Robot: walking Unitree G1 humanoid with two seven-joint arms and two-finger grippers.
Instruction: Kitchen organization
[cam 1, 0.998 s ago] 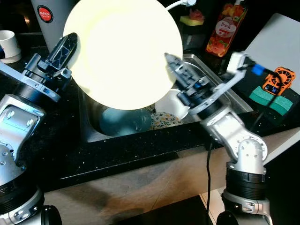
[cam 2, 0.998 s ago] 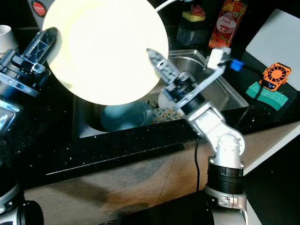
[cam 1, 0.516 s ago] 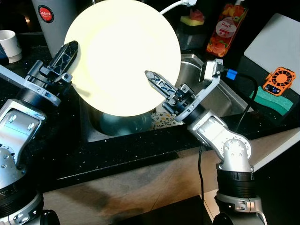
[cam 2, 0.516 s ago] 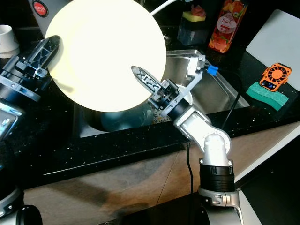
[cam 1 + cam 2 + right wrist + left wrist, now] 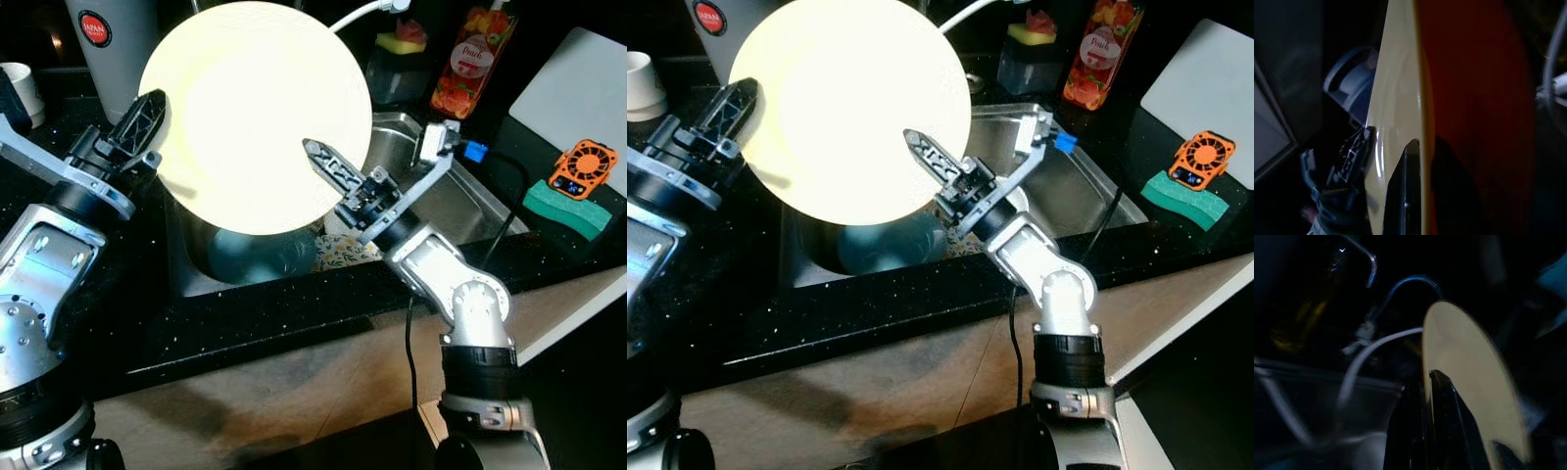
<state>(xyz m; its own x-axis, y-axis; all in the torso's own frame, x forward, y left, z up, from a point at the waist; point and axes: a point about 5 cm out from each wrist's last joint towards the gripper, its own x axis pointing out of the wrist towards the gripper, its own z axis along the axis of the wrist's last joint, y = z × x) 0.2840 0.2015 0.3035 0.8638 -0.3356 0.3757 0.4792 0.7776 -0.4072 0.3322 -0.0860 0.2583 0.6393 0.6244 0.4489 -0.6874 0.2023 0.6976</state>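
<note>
Left eye view: a pale plate [image 5: 255, 113] hangs over the sink [image 5: 460, 196], hiding most of the basin. Left gripper [image 5: 137, 122] pinches its rim; right gripper [image 5: 328, 166] seems clamped on the opposite edge, one finger hidden behind it.

Left pincer [image 5: 137, 122] and right pincer [image 5: 328, 166] raised, both clamped shut.

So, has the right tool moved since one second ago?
Yes. The right tool moved left, away from the orange juice bottle, across the round pale yellow plate.
</note>
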